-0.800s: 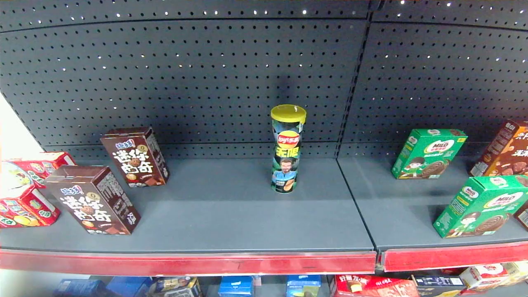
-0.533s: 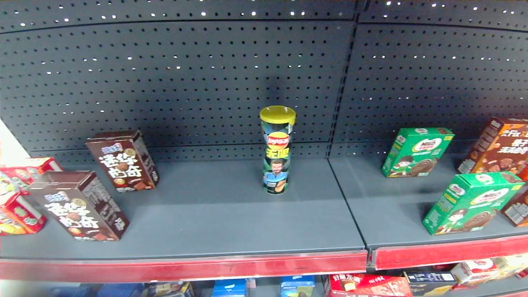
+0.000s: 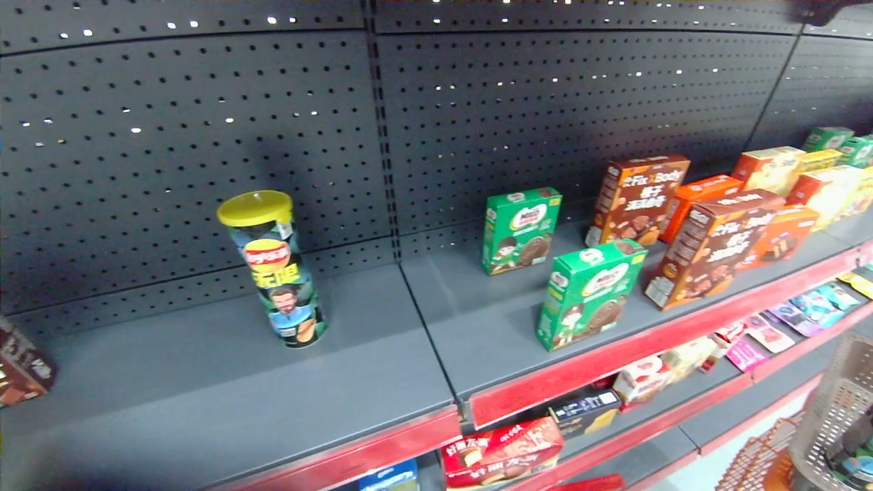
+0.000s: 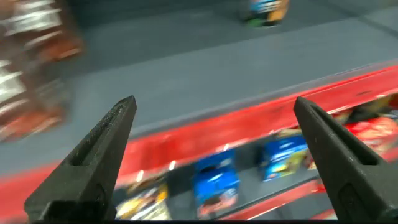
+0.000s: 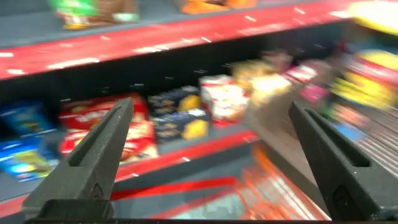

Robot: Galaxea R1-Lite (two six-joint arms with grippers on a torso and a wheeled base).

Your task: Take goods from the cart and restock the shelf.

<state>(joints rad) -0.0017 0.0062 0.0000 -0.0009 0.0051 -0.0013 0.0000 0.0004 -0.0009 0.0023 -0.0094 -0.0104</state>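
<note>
Cart (image 3: 833,409) sits low at the robot's far right, past the shelf (image 3: 204,402) front; the goods inside are hard to make out. The right gripper (image 5: 211,107) looks the nearer one. It and the left gripper (image 4: 214,102) both gape wide, empty.

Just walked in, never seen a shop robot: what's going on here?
The robot is holding nothing at this moment. Its left claw and right claw are both open and empty, facing the red-edged grey metal shelf. One tall chip can with a yellow lid stands upright on that shelf, with green cardboard boxes to its right. A beige mesh basket sits at the lower right.
</note>
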